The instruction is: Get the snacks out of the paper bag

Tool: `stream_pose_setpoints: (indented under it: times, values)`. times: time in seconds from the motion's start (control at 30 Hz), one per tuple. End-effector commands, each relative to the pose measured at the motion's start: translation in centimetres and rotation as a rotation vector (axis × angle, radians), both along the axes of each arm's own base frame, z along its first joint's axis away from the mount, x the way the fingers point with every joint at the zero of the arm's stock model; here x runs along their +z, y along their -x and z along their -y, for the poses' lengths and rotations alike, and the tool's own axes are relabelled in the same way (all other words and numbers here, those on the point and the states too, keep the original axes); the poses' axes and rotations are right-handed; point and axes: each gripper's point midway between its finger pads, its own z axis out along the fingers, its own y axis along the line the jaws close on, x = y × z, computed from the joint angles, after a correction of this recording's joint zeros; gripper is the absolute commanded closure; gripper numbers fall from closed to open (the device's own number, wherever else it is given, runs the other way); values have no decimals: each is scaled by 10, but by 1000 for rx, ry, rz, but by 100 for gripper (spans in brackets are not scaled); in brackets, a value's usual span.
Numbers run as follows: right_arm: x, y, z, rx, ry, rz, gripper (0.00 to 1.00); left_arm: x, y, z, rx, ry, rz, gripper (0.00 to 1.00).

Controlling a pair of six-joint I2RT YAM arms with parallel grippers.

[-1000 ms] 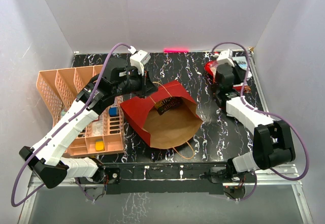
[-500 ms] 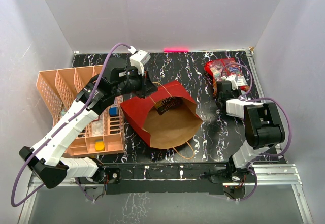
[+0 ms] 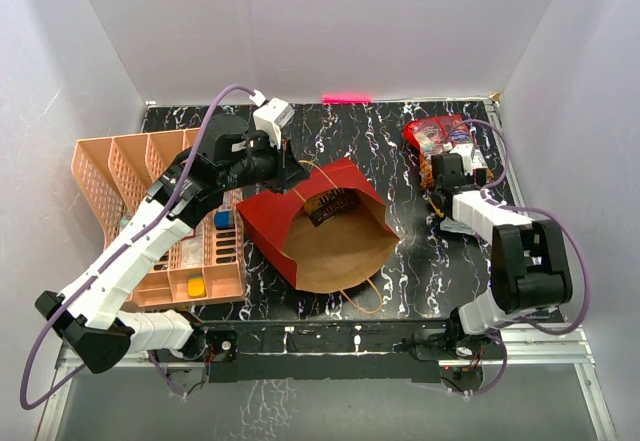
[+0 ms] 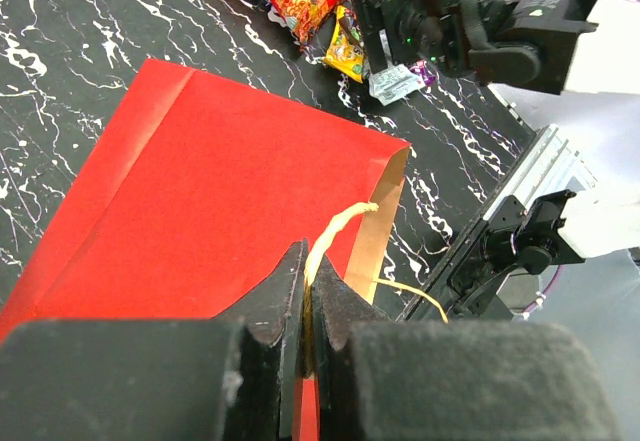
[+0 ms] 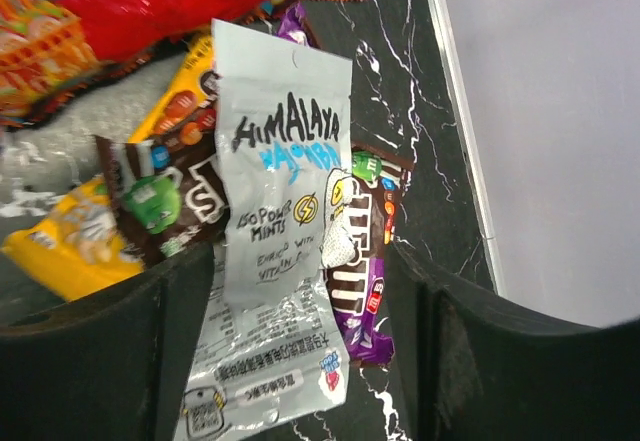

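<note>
The red paper bag lies on its side mid-table, its brown mouth facing the near edge. A dark brown snack packet shows inside it. My left gripper is at the bag's far rim, shut on the thin cord handle above the red panel. The other snacks lie heaped at the back right. My right gripper stands open just over that heap. A silver mint packet lies loose between its fingers, on a purple packet, a brown one and a yellow one.
A peach slotted tray stands at the left, holding a blue block and a yellow block. The table's right edge and a white wall run close beside the snack heap. A second cord handle loops out toward the near edge.
My right gripper has opened and the silver packet now rests on the heap; the right arm has drawn back from the far corner. The left gripper kept its hold on the handle.
</note>
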Motion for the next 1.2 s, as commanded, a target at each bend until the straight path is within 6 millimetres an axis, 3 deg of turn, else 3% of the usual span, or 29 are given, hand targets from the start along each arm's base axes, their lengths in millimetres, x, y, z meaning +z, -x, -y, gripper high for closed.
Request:
stream_pose_setpoints:
  times: [0.0,0.13,0.37,0.47,0.67,0.83,0.97,1.17]
  values:
    - [46,-13,-18,26,-120,124,23,10,7,-4,-8,12,32,100]
    - [78,-18,-40,129,-219,144,3,10,6,-4,-10,14,33,100]
    - [175,-13,-91,329,-484,487,2,12,5,-1,-17,16,35,100]
    - [214,2,-104,427,-527,619,1,12,4,-1,-16,9,36,100]
    - [285,43,-112,531,-553,864,2,10,0,3,-20,11,27,100]
    - [341,91,-175,948,-695,959,2,10,-2,7,-27,12,23,100]
    - [353,129,-227,1282,-887,872,2,9,-3,6,-24,8,22,100]
    - [354,154,-253,1460,-1058,746,2,8,-3,4,-13,3,23,100]
